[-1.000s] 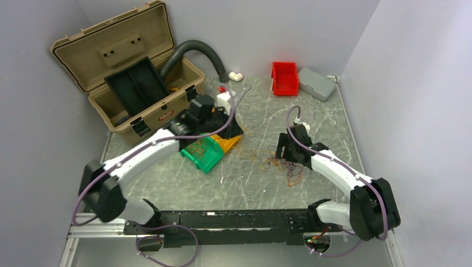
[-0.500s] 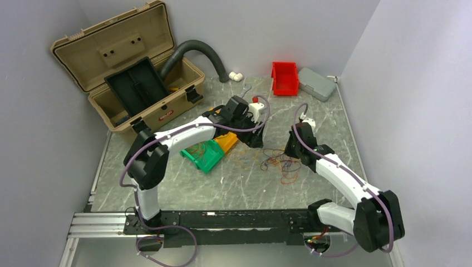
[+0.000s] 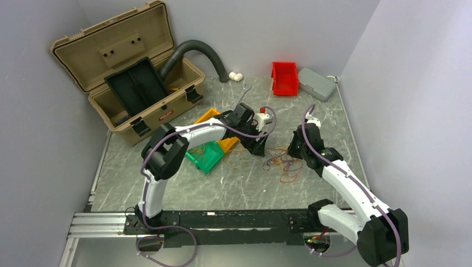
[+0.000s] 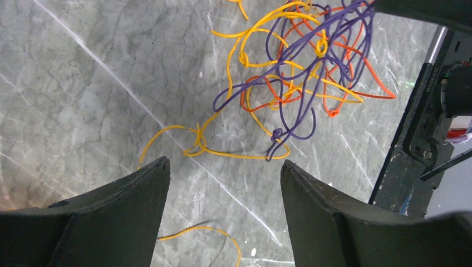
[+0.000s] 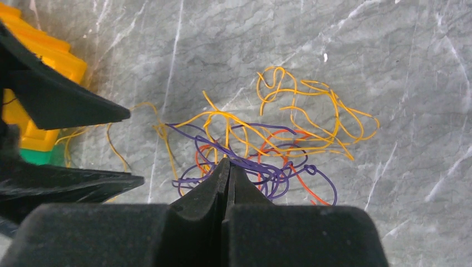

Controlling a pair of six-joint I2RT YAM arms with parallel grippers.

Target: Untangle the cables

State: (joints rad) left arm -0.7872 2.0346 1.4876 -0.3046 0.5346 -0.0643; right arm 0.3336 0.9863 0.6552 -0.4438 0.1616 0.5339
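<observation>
The cables (image 3: 281,164), a knot of hair-thin yellow, orange and purple wire, lie on the grey marbled table (image 3: 239,186), a little toward 3 o'clock from its middle. They are not untangled. In the left wrist view the purple strands loop through the orange and yellow ones, and the yellow wire shows several small knots. One yellow loop trails out of the bunch toward 9 o'clock, and some wire lies apart from the rest, in the green bin. Nearly all of the job looks to be left; this seems to be the setting of a first grip.

The right claw (image 5: 228,167), at about 2 o'clock of the bunch, has its fingers pressed together. Purple strands run into the tips, so it appears to be pinching them. The left claw (image 4: 222,164) hangs at 10 o'clock of the bunch with its fingers spread wide and nothing between them.

A second ago the left arm was bent over the green plastic bin (image 3: 207,157) and the yellow plastic bin (image 3: 227,143), its claw nearly closed. It has since swung across toward 3 o'clock and opened. The right claw, then spread above the wires, has snapped closed.
</observation>
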